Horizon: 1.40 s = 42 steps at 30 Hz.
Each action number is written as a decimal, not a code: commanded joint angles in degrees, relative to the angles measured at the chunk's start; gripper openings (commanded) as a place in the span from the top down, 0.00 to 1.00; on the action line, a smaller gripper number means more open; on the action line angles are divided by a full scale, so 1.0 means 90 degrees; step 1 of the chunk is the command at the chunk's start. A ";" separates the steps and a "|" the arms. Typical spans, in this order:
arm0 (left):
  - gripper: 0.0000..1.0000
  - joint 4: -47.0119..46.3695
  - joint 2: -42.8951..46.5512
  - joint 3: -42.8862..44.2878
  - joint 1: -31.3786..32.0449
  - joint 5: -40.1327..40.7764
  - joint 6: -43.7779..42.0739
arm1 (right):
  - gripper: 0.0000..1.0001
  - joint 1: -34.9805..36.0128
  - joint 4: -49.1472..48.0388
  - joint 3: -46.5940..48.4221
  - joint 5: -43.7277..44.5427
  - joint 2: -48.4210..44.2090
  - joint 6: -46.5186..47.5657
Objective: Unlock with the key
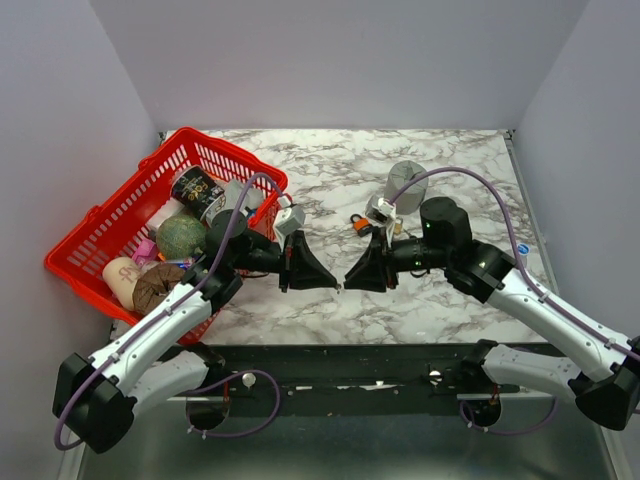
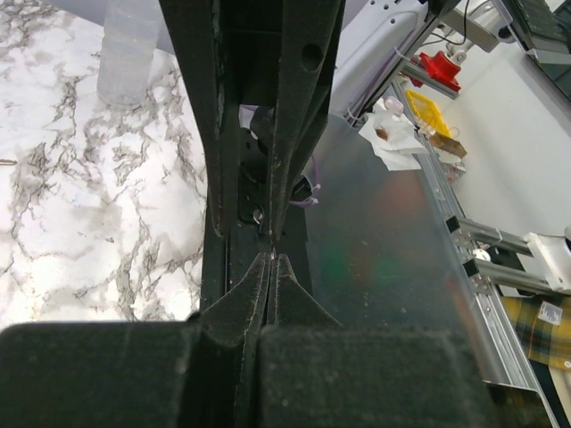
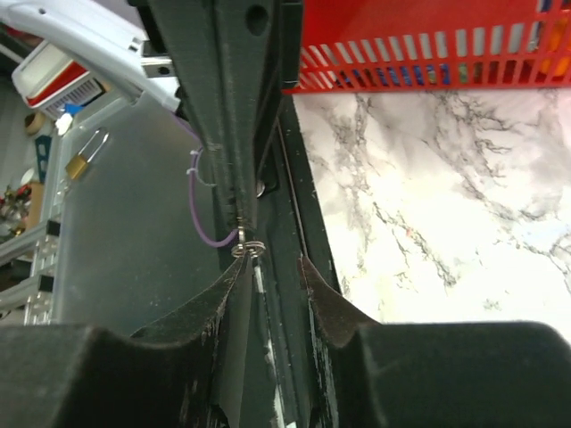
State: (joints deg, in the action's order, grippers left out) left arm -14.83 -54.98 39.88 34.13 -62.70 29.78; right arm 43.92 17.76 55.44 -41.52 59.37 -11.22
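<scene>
My two grippers meet tip to tip over the table. My left gripper [image 1: 334,283] [image 2: 272,259] is shut, and a tiny metal glint shows at its tips. In the right wrist view a small metal ring [image 3: 248,247], part of the key, sticks out of the left gripper's shut fingers [image 3: 234,116]. The key's black head is hidden. My right gripper [image 1: 350,283] [image 3: 272,260] is open, with one fingertip close to the ring. The orange padlock [image 1: 358,222] lies on the marble behind the right gripper.
A red basket [image 1: 240,165] [image 3: 428,53] full of objects stands at the left. A clear cup [image 1: 405,176] [image 2: 129,53] and a small grey object [image 1: 380,208] are at the back. A brass padlock [image 3: 78,163] lies on a grey surface in the right wrist view.
</scene>
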 commanded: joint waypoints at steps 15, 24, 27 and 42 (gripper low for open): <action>1.00 0.0466 -0.0151 0.0169 -0.0032 -0.0251 -0.0584 | 0.73 0.0296 -0.0450 -0.0027 -0.0592 0.0366 -0.0179; 1.00 0.0554 -0.0151 0.0169 -0.0032 -0.0270 -0.0653 | 0.69 0.0305 -0.0362 -0.0056 -0.0114 0.0200 -0.0101; 1.00 0.0564 -0.0141 0.0169 -0.0023 -0.0280 -0.0662 | 0.67 0.0315 -0.0362 -0.0086 0.0091 0.0044 -0.0091; 1.00 0.0554 -0.0082 0.0159 -0.0023 -0.0260 -0.0682 | 0.65 0.0325 -0.0401 -0.0164 -0.0065 0.0336 -0.0110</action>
State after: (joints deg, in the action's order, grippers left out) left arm -9.93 -56.42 39.88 33.87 -63.61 24.91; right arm 46.46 14.63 54.68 -41.85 62.02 -12.38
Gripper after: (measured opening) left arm 0.009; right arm 0.352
